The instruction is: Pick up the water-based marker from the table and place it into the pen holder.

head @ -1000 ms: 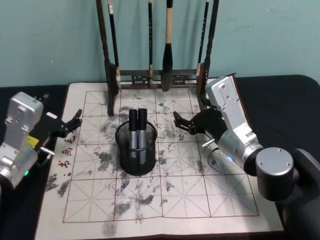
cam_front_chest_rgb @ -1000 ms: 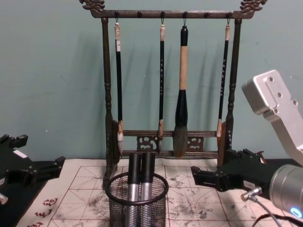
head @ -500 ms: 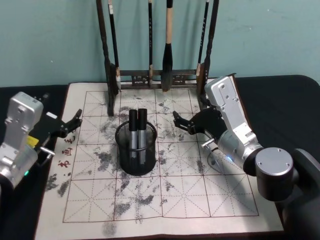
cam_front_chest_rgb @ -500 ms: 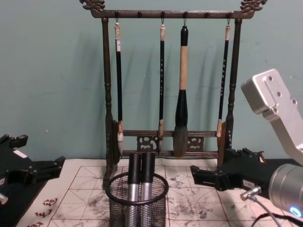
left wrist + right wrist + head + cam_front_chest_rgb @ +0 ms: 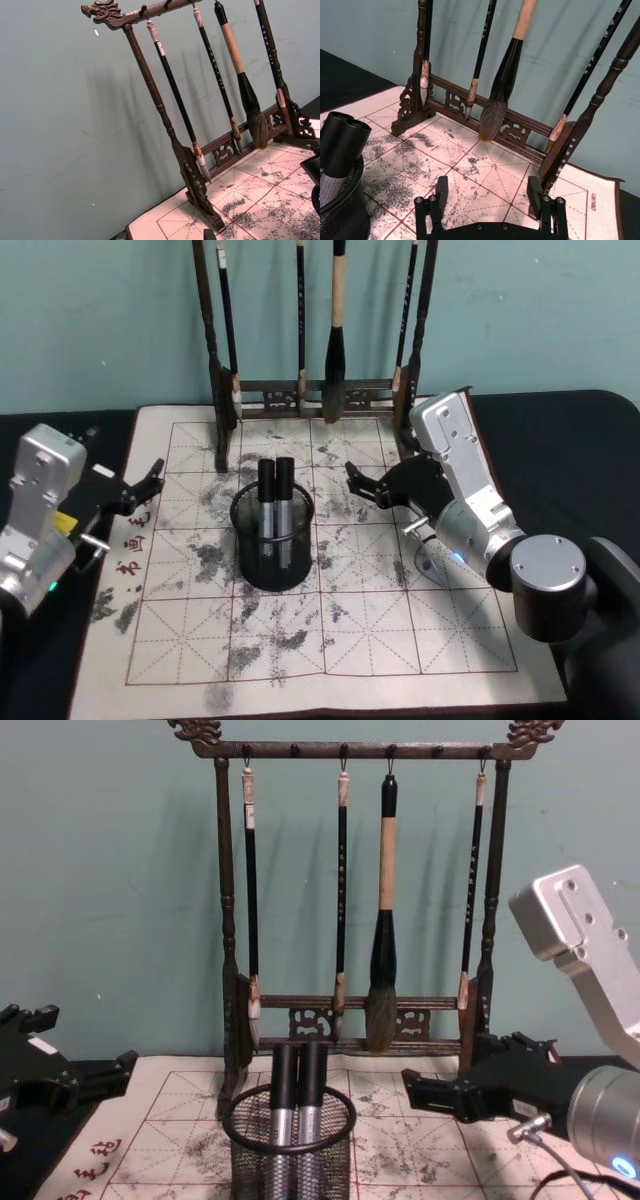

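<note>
Two markers (image 5: 273, 502) stand upright and side by side in the black mesh pen holder (image 5: 274, 542) at the middle of the ink-stained practice mat (image 5: 350, 630), their dark caps rising above the rim. No marker lies loose on the mat, so the placing looks done.

The right gripper (image 5: 357, 482) hangs just to the right of the pen holder, a little above the mat, its fingers spread wide with nothing between them; in the right wrist view both finger ends (image 5: 441, 186) stand apart over bare mat. The left gripper (image 5: 152, 478) waits at the mat's left edge, well clear of the pen holder, fingers parted and empty too.

The main risk from here is a careless pull-back. The right gripper sits between the pen holder and the right post of the wooden brush rack (image 5: 318, 390) behind it. A swing toward the left could clip the rim and tip the light mesh cup, spilling both markers. A swing backward could catch the rack's post or foot and set the hanging brushes (image 5: 384, 930) rocking. A straight lift clear of both looks the safer way out.
</note>
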